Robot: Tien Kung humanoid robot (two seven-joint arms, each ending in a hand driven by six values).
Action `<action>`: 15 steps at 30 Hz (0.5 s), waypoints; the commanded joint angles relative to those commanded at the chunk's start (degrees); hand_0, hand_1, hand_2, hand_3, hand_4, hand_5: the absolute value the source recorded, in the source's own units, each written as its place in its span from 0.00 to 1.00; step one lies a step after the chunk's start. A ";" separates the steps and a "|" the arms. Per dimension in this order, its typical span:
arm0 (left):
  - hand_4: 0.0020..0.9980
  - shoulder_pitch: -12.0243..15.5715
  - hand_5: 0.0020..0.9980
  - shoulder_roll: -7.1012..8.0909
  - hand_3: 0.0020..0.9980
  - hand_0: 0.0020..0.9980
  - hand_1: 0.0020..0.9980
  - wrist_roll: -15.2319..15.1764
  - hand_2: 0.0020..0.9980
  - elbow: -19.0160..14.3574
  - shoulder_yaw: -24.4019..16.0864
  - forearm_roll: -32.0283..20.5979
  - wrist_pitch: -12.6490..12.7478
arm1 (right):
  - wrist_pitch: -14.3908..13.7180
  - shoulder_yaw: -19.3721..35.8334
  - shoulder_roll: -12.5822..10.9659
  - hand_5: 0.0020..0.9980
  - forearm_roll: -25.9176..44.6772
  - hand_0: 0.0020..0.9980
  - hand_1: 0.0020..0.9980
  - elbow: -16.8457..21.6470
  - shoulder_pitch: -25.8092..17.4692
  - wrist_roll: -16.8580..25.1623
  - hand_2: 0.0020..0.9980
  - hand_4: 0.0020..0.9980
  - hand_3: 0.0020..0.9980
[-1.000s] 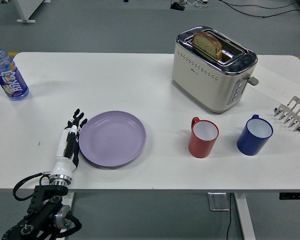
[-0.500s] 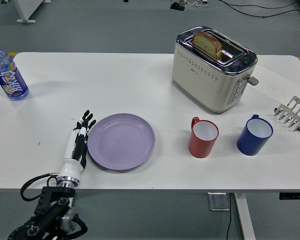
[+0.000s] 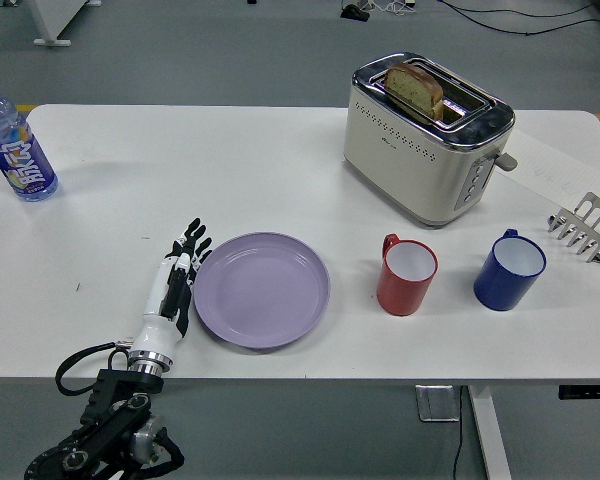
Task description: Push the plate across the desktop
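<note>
- A water bottle (image 3: 12, 145) is parked at the table's (image 3: 230, 160) far left corner.
- The left hand (image 3: 174, 288) is turned on its side with fingers open and spread apart, pressed against the left rim of the lilac plate (image 3: 263, 289) near the front edge.
- A red mug (image 3: 406, 273), toaster (image 3: 427, 135) and blue mug (image 3: 508, 269) are found further right.

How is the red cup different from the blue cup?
The red cup is red and stands nearer the purple plate; the blue cup is blue and stands further right, near the metal rack. The red cup's handle points up-left, and the blue cup's handle is at its top. Both stand upright, look empty and are white inside.
</note>
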 joint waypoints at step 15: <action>0.49 -0.69 1.00 0.00 0.96 0.88 0.93 -0.10 0.98 -0.50 3.72 -0.80 -0.15 | -0.06 -0.47 0.01 0.29 0.45 0.66 0.65 0.00 0.21 0.09 0.73 0.29 0.68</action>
